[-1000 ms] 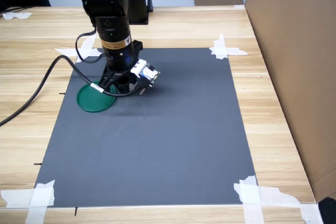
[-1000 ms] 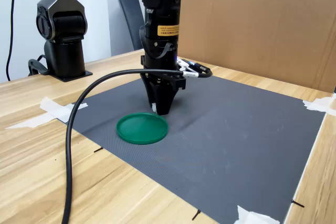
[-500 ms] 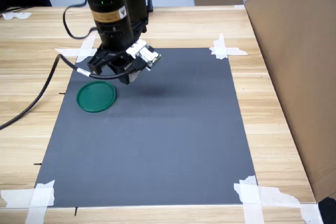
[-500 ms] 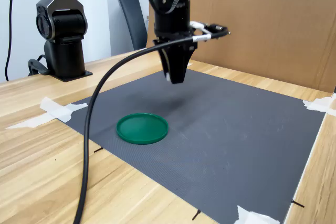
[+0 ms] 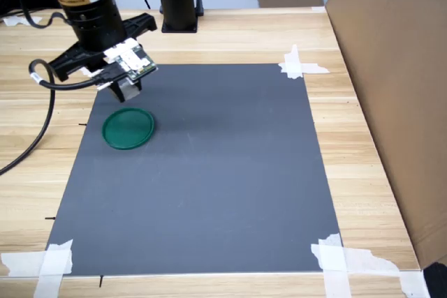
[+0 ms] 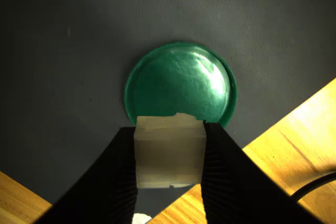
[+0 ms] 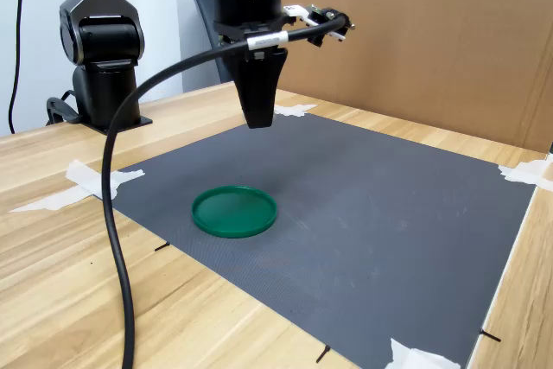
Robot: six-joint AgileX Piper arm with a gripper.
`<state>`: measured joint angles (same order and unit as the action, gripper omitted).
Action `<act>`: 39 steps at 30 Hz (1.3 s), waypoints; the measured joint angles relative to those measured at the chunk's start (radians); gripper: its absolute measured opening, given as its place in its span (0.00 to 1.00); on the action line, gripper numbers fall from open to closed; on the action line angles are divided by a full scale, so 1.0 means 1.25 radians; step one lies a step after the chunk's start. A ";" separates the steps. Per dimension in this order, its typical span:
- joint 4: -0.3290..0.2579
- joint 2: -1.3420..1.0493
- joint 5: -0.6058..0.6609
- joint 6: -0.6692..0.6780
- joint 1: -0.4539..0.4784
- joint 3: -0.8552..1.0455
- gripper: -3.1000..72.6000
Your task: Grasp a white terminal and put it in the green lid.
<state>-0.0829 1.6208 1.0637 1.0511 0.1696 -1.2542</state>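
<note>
Gripper [image 6: 169, 153] raised well above the dark grey mat [image 5: 223, 172], pointing straight down, with the two black fingers [image 6: 123, 182] closed onto the white terminal [image 6: 169, 150]. Seen clearly in the wrist view: a pale, blocky piece pinched between the inner faces of both fingers, touching each side, no gap on either. In the second exterior view, just a tapered black tip [image 7: 257, 114] hanging in the air (the block itself too small or too hidden to make out there). In the first exterior view, gripper [image 5: 126, 92] partly masked by the small circuit board and camera housing on the wrist.

Green lid [image 5: 128, 128] flat on the mat, toward the far left part of it in the first exterior view, close to the mat's left edge. Empty, rim up, glossy highlight across the inside in the wrist view [image 6: 180, 88]. In the second exterior view, lid [image 7: 234, 211] near the mat's left edge, lower and nearer than the gripper tip. In the wrist view, the held terminal overlapping only the lid's rim, most of the disc showing beyond it; well apart in height.

Black cable [image 7: 117, 239] looping down from the wrist across the wooden table [image 5: 377, 172]. White tape strips [image 5: 300, 66] at the mat's corners. Brown cardboard panel [image 5: 391, 68] standing along the first exterior view's right.
</note>
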 joint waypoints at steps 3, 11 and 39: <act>0.003 0.000 -0.003 0.027 0.018 0.014 0.39; 0.042 0.000 -0.172 0.060 0.029 0.161 0.39; 0.060 0.070 -0.243 0.039 0.029 0.163 0.84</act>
<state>-0.0081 1.7081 0.7598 1.1001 0.2064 -1.0506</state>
